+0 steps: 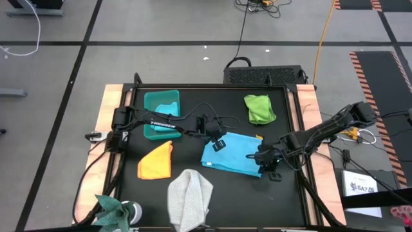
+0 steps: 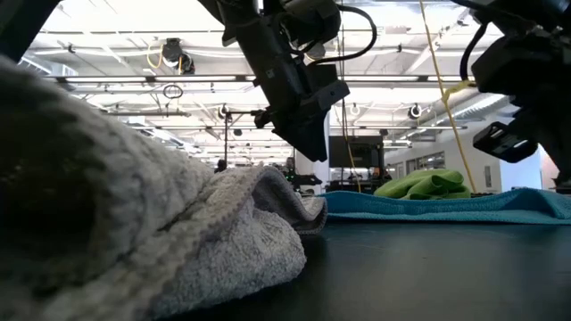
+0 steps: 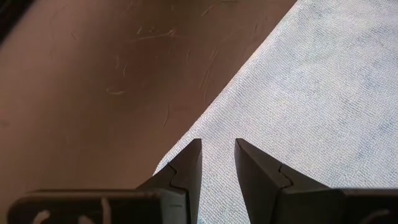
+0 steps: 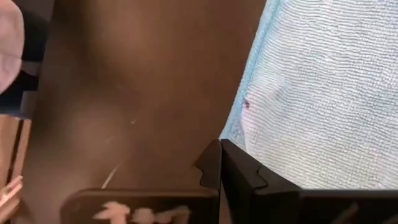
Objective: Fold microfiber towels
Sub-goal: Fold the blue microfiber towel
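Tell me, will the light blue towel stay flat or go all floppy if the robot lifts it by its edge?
Probably floppy: the light blue towel lies limp and flat like soft cloth. It looks thin, so likely light. The right gripper, shut at its edge, would probably lift one side while the rest drags.

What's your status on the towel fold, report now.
Right gripper shut at the light blue towel edge. Left gripper partly open over its other edge. Nothing blocking.

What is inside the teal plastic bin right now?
In the high view the teal bin holds a teal towel bunched against its right side; the rest shows bare bin floor. The left arm crosses the bin's lower middle, so that strip, and anything under the towel, cannot be seen.
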